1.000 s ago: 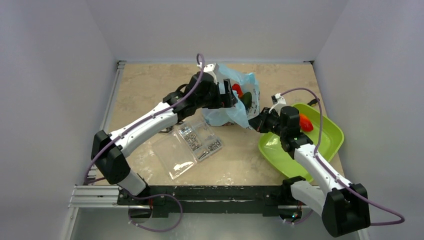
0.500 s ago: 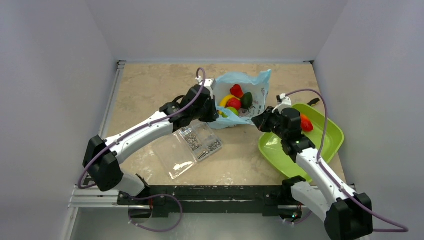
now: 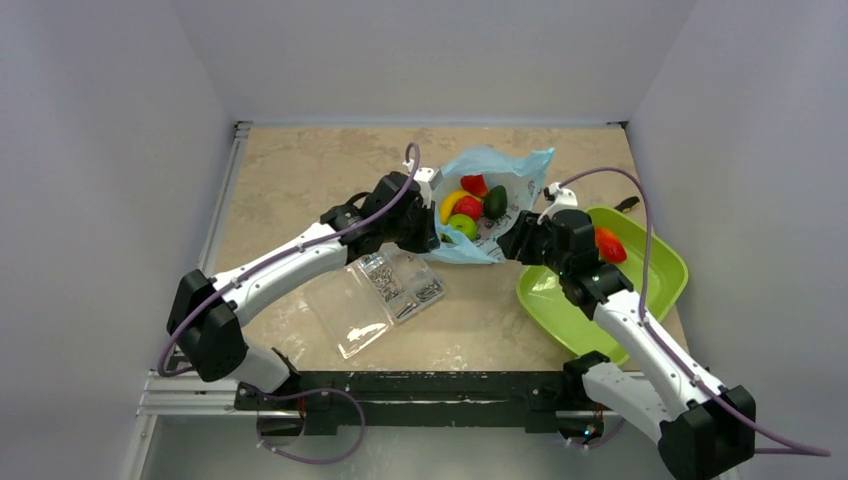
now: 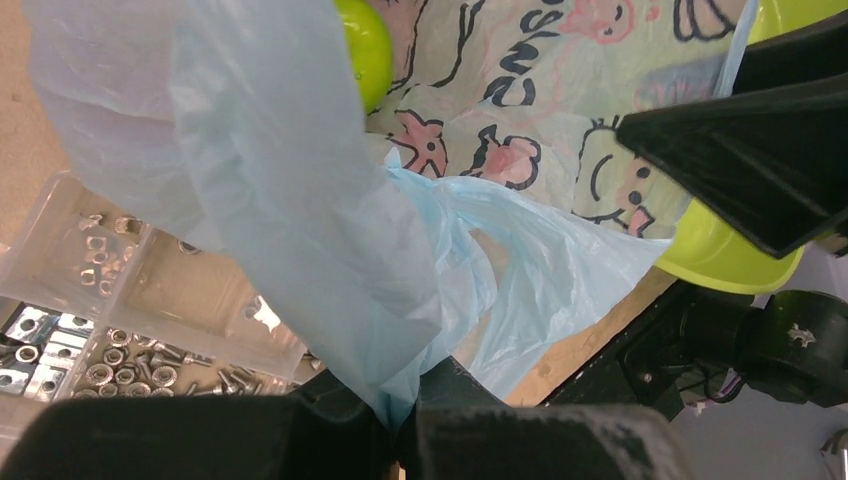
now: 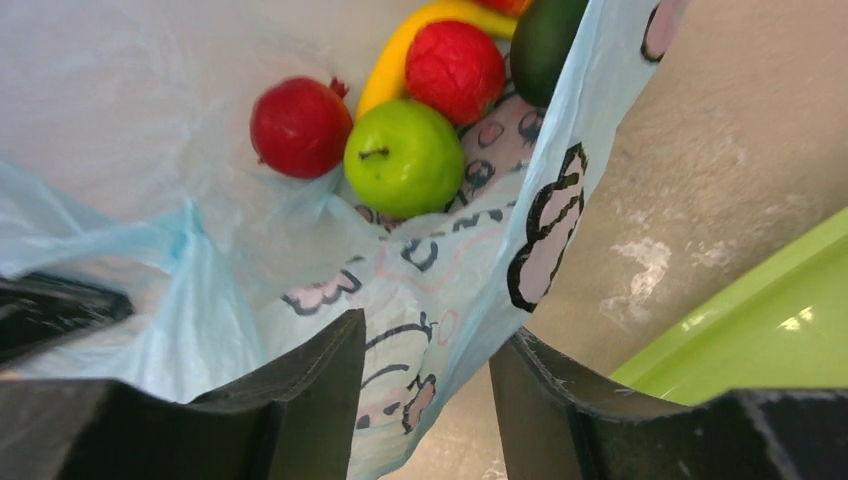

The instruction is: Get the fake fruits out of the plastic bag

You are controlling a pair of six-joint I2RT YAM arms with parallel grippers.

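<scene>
Top view: left tool [image 3: 432,233] clenched on near rim of plastic bag [image 3: 512,172]. Right tool [image 3: 507,244] at other rim. Fake fruits [image 3: 468,206] inside bag, just ahead of both tools.

Left wrist: left tool [image 4: 400,425] pinching blue film tight, bag fanning out ahead. Parts box [image 4: 90,290] down left on surface.

Right wrist: right tool [image 5: 425,375] released, jaws apart, printed bag edge in gap. Green apple [image 5: 405,158], red fruit [image 5: 300,127], banana [image 5: 420,30] ahead in bag. Green tray [image 5: 760,320] off right.
</scene>
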